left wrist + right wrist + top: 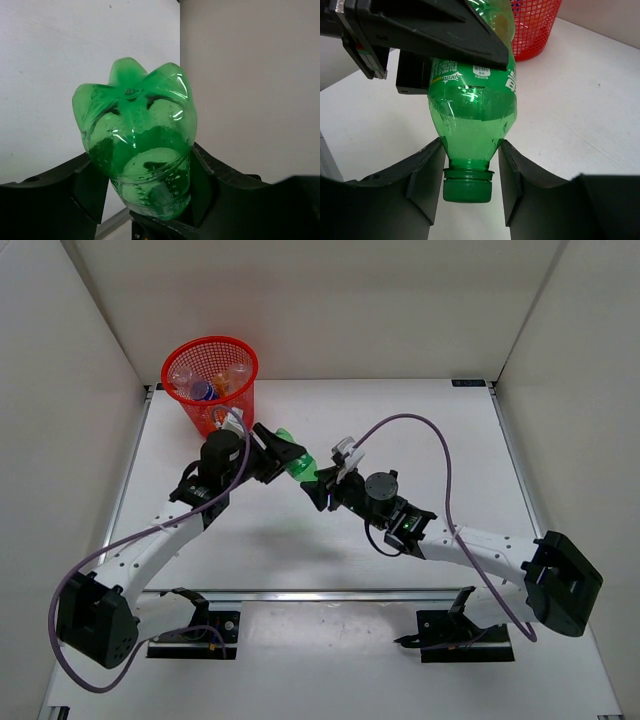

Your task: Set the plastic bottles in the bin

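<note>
The green bottle (296,462) hangs in the air above the table between both grippers. My left gripper (274,453) is shut on its body near the base; in the left wrist view the bottle's base (135,125) points at the camera between the jaws (145,192). My right gripper (322,486) is closed on the bottle's shoulder, and the cap (468,187) sits between its fingers (470,152). The red mesh bin (172,353) stands at the back left and holds several bottles, among them a clear one (183,375) and an orange one (236,374).
The bin also shows in the right wrist view (535,25), behind my left gripper's black fingers (435,30). White walls enclose the table on three sides. The right arm's purple cable (440,455) loops above the table.
</note>
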You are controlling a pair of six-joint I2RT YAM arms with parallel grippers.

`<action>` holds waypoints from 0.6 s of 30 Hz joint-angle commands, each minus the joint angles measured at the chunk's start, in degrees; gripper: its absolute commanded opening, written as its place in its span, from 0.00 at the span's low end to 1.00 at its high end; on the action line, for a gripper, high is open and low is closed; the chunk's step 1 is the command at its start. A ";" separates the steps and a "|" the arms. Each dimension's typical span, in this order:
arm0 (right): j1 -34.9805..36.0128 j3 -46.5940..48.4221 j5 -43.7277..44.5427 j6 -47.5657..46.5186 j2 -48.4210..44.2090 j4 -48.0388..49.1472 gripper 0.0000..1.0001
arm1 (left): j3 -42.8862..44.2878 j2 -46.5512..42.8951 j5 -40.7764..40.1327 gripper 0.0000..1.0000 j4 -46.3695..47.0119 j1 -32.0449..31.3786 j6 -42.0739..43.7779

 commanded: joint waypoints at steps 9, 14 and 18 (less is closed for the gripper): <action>-2.36 4.03 -6.54 1.42 -5.78 -4.30 0.99 | 9.74 1.69 -4.79 0.36 -5.30 8.74 10.10; -10.69 3.95 -7.06 4.76 -11.32 -19.84 0.99 | 29.84 8.28 -18.49 0.40 -10.75 12.97 20.30; -21.58 5.44 -9.08 6.96 -13.18 -35.98 0.99 | 40.33 16.79 -37.02 0.41 -11.64 14.19 27.51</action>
